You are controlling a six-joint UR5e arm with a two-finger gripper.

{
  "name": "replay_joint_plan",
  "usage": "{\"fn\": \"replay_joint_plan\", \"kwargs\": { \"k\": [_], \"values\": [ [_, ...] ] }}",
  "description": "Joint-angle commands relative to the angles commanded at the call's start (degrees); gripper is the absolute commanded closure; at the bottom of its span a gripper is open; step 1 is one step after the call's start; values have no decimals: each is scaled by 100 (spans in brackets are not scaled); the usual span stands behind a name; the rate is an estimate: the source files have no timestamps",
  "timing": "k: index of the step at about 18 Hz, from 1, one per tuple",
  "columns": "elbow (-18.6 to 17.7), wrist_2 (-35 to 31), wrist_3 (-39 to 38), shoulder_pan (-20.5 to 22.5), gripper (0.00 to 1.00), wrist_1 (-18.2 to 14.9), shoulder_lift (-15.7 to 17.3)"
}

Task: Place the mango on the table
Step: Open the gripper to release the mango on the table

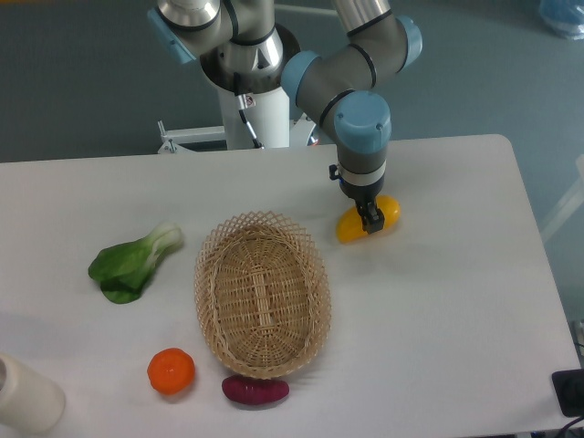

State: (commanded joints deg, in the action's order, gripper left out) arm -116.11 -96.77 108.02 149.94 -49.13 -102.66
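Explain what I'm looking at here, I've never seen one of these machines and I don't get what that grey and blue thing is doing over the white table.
That is a robot arm, seen from one fixed camera looking down at the table. At its tip is a two-finger gripper, closed on a yellow-orange mango right of the basket's far end; whether the fruit touches the table I cannot tell. On the table lie an empty wicker basket, a leafy green vegetable, a round orange fruit, and a dark purple-red oval beside the basket's near end. A white container shows at the lower left corner.
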Motion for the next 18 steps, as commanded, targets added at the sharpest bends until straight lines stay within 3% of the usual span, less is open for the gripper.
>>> {"fn": "replay_joint_plan", "kwargs": {
  "k": [3,9,18],
  "values": [
    [272,79,-96,9,0,-61,0],
    [562,1326,-1036,395,0,-53,0],
    [1441,1231,-1353,562,0,-298,-325]
  ]
}}
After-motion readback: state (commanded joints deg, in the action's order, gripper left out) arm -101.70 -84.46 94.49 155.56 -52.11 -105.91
